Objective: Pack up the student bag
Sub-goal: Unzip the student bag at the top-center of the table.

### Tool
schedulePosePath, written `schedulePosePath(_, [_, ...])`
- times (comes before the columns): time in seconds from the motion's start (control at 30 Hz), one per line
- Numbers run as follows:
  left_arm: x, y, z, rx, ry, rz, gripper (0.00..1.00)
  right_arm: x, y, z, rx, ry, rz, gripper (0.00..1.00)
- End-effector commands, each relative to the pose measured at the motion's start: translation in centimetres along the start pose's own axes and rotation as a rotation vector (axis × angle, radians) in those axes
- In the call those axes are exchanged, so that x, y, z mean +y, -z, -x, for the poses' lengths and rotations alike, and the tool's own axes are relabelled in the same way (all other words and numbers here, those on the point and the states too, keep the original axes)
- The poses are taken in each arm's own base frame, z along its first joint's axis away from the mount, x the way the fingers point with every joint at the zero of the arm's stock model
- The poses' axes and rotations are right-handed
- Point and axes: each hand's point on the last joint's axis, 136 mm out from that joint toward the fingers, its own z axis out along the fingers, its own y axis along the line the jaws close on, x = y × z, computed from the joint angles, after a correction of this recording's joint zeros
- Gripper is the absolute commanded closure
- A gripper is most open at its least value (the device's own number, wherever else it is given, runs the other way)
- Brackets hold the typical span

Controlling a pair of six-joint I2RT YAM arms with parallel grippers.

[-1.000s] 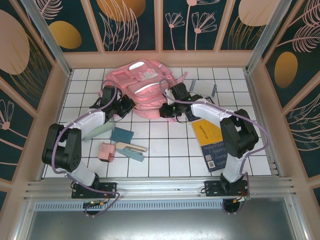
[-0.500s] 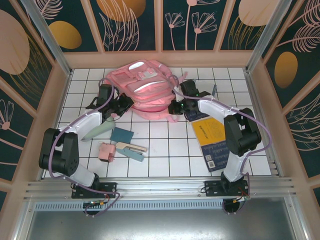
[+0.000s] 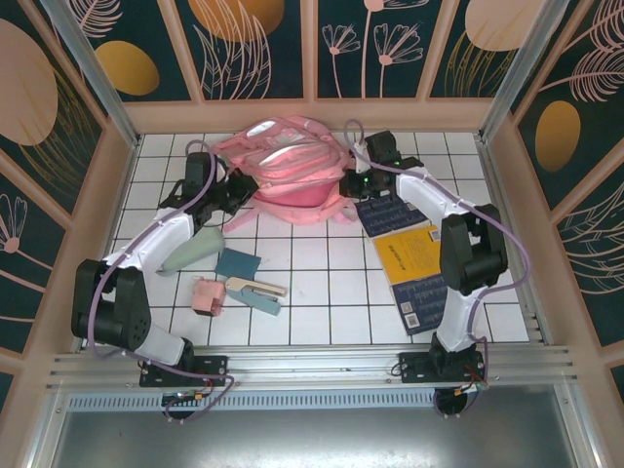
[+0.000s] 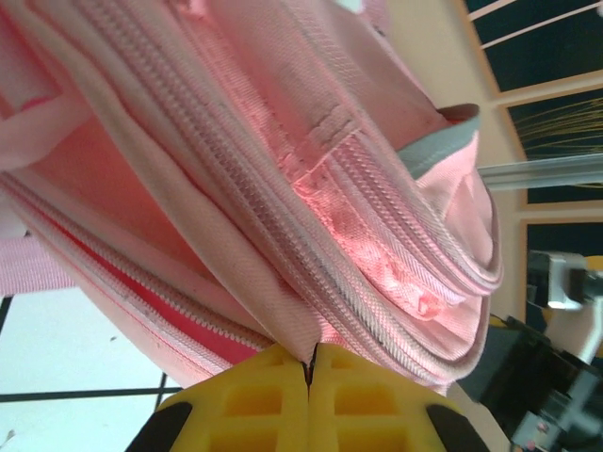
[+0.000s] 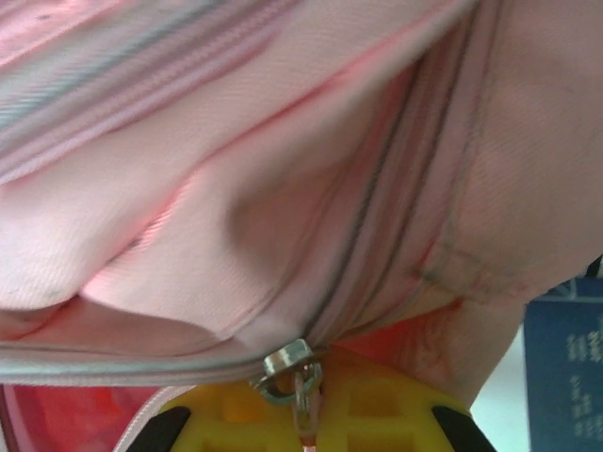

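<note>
Fabric of the student bag (image 4: 236, 141) is sitting pinched in the left gripper (image 4: 309, 363): the left wrist view is showing its yellow fingers (image 4: 245, 395) pressing together on a pink fold beside a zip. From above, the bag is lying at the far middle of the tiled table (image 3: 322, 292), between both arms. The right wrist view is giving a detail too small from above: the right gripper (image 5: 306, 428) is squeezing shut on the metal zipper pull (image 5: 287, 363), near a blue book (image 5: 565, 377).

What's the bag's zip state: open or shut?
Open, at least partly: the left wrist view shows the student bag gaping, lining visible beside bare zip teeth.
</note>
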Motion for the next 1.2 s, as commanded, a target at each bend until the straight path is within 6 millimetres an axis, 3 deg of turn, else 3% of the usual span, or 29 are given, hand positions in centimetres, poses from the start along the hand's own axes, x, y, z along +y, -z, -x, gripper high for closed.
schedulePosePath(0.0, [0.3, 3.9, 5.5, -0.191, -0.003, 0.063, 1.00, -8.0, 1.3, 3.1, -0.068, -0.069, -0.216, 1.00])
schedulePosePath(0.1, [-0.6, 4.2, 6.4, -0.207, -0.018, 0.052, 1.00, -6.7, 1.7, 3.4, -0.089, -0.025, -0.187, 1.00])
schedulePosePath(0.33, [-3.3, 1.2, 6.6, -0.102, -0.153, 0.034, 1.00, 0.8, 3.3, 0.7, -0.122, 0.019, 0.039, 1.00])
schedulePosePath(0.53, [-8.0, -2.1, 3.2, 0.005, -0.335, 0.014, 0.99, 5.4, 4.5, -3.5, -0.147, -0.008, 0.094, 1.00])
schedulePosePath(0.63, [-7.9, -4.5, 1.4, 0.071, -0.379, 0.010, 0.97, 8.7, 4.8, -5.4, -0.187, -0.017, 0.117, 1.00])
schedulePosePath(0.77, [-8.9, -5.6, -1.2, 0.161, -0.448, -0.045, 0.89, 11.8, 4.1, -7.2, -0.197, -0.033, 0.108, 1.00])
schedulePosePath(0.8, [-8.6, -5.6, -1.2, 0.162, -0.449, -0.025, 0.85, 12.4, 4.0, -7.4, -0.196, -0.044, 0.125, 1.00])
schedulePosePath(0.87, [-7.0, -4.9, -0.1, 0.104, -0.445, 0.076, 0.70, 13.4, 3.7, -7.6, -0.193, -0.063, 0.163, 1.00])
schedulePosePath(0.93, [-5.4, -3.3, 1.1, 0.035, -0.427, 0.175, 0.55, 14.1, 3.5, -7.4, -0.198, -0.078, 0.188, 1.00])
schedulePosePath(0.97, [-4.6, -2.9, 1.4, 0.020, -0.406, 0.204, 0.52, 14.2, 3.4, -7.2, -0.204, -0.087, 0.195, 1.00])
schedulePosePath(1.07, [-3.9, 1.0, 2.2, -0.059, -0.324, 0.221, 0.45, 15.3, 2.9, -6.9, -0.205, -0.104, 0.252, 1.00])
schedulePosePath(1.17, [-2.9, 3.7, 1.3, -0.077, -0.207, 0.215, 0.41, 16.6, 2.3, -6.3, -0.193, -0.122, 0.310, 1.00])
